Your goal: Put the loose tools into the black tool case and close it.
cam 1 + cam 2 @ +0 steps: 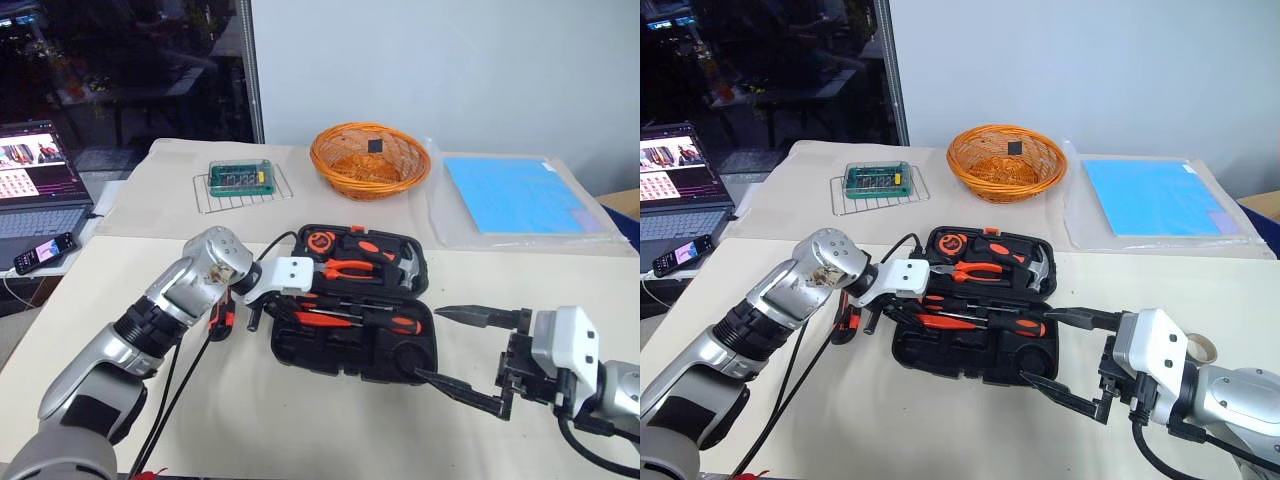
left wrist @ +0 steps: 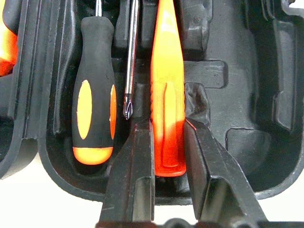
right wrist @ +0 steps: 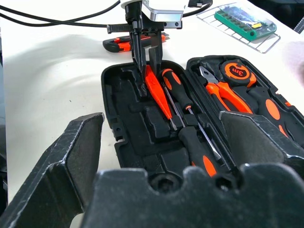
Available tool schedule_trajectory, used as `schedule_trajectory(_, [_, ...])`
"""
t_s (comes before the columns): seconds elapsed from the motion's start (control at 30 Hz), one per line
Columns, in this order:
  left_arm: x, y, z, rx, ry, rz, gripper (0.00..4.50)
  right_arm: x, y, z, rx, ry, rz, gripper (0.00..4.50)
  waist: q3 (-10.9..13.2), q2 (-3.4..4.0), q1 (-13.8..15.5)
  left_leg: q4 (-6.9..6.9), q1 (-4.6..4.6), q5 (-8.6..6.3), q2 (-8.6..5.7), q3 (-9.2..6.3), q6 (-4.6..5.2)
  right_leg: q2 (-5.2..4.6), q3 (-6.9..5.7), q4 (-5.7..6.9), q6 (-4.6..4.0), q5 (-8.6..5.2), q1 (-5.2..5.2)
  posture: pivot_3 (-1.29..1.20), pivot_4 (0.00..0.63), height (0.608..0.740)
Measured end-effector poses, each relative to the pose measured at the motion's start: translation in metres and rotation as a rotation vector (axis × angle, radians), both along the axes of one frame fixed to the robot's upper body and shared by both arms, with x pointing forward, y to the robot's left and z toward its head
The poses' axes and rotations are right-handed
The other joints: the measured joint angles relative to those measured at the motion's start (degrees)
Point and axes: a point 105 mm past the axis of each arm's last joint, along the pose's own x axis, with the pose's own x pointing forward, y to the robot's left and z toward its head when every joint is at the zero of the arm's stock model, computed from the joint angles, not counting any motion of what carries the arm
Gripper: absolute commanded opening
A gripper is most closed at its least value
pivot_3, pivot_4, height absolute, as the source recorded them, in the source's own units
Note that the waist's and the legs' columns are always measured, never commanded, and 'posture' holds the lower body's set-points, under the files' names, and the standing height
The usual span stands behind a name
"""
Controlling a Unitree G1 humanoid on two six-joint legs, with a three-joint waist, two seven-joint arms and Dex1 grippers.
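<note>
One thin orange screwdriver [image 2: 167, 109] sits pinched between the left tool's [image 1: 252, 312] fingers, nearly closed on its handle end, low over the near tray of the open black tool case [image 1: 355, 352] on the counter [image 1: 250, 420]. Just beside it lie a black-and-orange screwdriver [image 2: 93, 95] and a steel shaft, already in their recesses. Risk: release off its slot and it rides on the neighbour's shaft or a rib, so the lid won't shut. Retracting fingers could also drag it back out. Utility knife [image 3: 130, 42] lies on the counter behind the left tool, outside the case. Right tool [image 1: 470, 355] hangs wide open, empty, at the case's other end; a careless sweep would shove the case.
</note>
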Motion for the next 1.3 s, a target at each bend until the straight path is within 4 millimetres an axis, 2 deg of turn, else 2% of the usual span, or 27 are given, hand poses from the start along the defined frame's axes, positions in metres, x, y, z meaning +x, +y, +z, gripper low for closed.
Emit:
schedule_trajectory(0.33, [0.000, -0.004, 0.000, -0.001, -0.011, -0.018, 0.44, 0.001, 0.001, -0.001, 0.007, 0.002, -0.004, 4.50, 0.0, 0.01, 0.5, 0.01, -0.01, -0.01, -0.01, -0.01, 0.01, -0.01, -0.01, -0.03, 0.00, 0.00, 0.02, 0.00, 0.150, 0.740])
schedule_trajectory(0.4, [-0.001, -0.005, 0.000, 0.001, -0.015, -0.021, 1.44, 0.001, 0.002, -0.001, 0.008, 0.003, -0.004, 4.50, 0.0, 0.01, 0.7, 0.01, -0.02, -0.01, -0.01, 0.00, 0.02, 0.00, -0.01, -0.04, 0.00, 0.00, 0.02, 0.00, 0.150, 0.740])
schedule_trajectory(0.6, [0.001, -0.011, 0.002, -0.031, -0.017, 0.001, 3.49, 0.001, 0.002, -0.001, 0.009, 0.001, -0.008, 4.50, 0.0, 0.00, 0.7, 0.01, -0.13, -0.03, 0.00, -0.01, 0.05, 0.00, -0.03, -0.06, 0.01, 0.00, -0.07, 0.00, 0.150, 0.740])
schedule_trajectory(0.73, [-0.006, -0.018, 0.023, -0.212, 0.051, 0.037, 3.49, 0.001, 0.001, -0.001, 0.009, 0.004, -0.009, 4.50, 0.0, -0.01, 0.7, 0.03, -0.39, -0.02, 0.00, -0.04, 0.05, 0.02, -0.03, -0.02, 0.03, 0.01, -0.29, 0.00, 0.150, 0.740])
schedule_trajectory(0.77, [-0.009, -0.018, 0.037, -0.303, 0.070, 0.055, 3.05, 0.001, 0.001, -0.002, 0.009, 0.004, -0.009, 4.50, 0.0, -0.01, 0.5, 0.04, -0.42, -0.02, 0.01, -0.06, 0.05, 0.02, -0.03, 0.01, 0.13, 0.07, -0.32, 0.00, 0.150, 0.740])
schedule_trajectory(0.83, [-0.009, -0.017, 0.051, -0.405, 0.072, 0.090, 2.80, 0.002, 0.002, -0.001, 0.010, 0.002, -0.005, 4.50, 0.0, 0.00, 0.5, 0.04, -0.39, -0.02, 0.00, -0.07, 0.05, 0.02, -0.04, -0.01, 0.38, 0.20, -0.29, 0.00, 0.150, 0.740])
schedule_trajectory(0.87, [-0.009, -0.016, 0.055, -0.470, 0.078, 0.123, 2.38, 0.002, 0.003, -0.001, 0.011, -0.001, -0.003, 4.50, 0.0, 0.00, 0.4, 0.05, -0.36, -0.02, 0.00, -0.07, 0.05, 0.01, -0.04, 0.01, 0.43, 0.22, -0.26, 0.00, 0.150, 0.740])
schedule_trajectory(0.93, [-0.010, -0.014, 0.051, -0.517, 0.097, 0.163, 1.62, 0.004, 0.004, 0.001, 0.013, -0.010, 0.004, 4.50, 0.0, 0.00, 0.4, 0.06, -0.31, -0.02, 0.00, -0.07, 0.05, 0.02, -0.04, -0.01, 0.46, 0.24, -0.21, 0.00, 0.150, 0.740])
schedule_trajectory(1.07, [-0.018, -0.015, 0.023, -0.592, 0.137, 0.251, 0.13, 0.006, 0.005, 0.000, 0.018, -0.001, 0.019, 4.50, 0.0, -0.02, 0.1, 0.10, -0.27, -0.02, -0.01, -0.06, 0.06, -0.01, -0.01, -0.04, 0.45, 0.27, -0.16, 0.00, 0.150, 0.740])
schedule_trajectory(1.17, [-0.022, -0.011, 0.007, -0.595, 0.132, 0.299, 0.05, 0.008, 0.004, 0.000, 0.013, 0.001, 0.028, 4.50, 0.0, -0.02, 0.2, 0.10, -0.26, -0.02, -0.01, -0.08, 0.06, -0.03, -0.03, -0.04, 0.40, 0.28, -0.16, 0.00, 0.150, 0.740])
schedule_trajectory(1.3, [-0.026, -0.011, -0.005, -0.592, 0.116, 0.321, 0.05, 0.008, 0.003, 0.001, 0.008, 0.001, 0.034, 4.50, 0.0, -0.02, 0.3, 0.10, -0.25, -0.02, -0.01, -0.07, 0.05, -0.06, -0.01, -0.04, 0.06, 0.11, -0.17, 0.00, 0.150, 0.740])
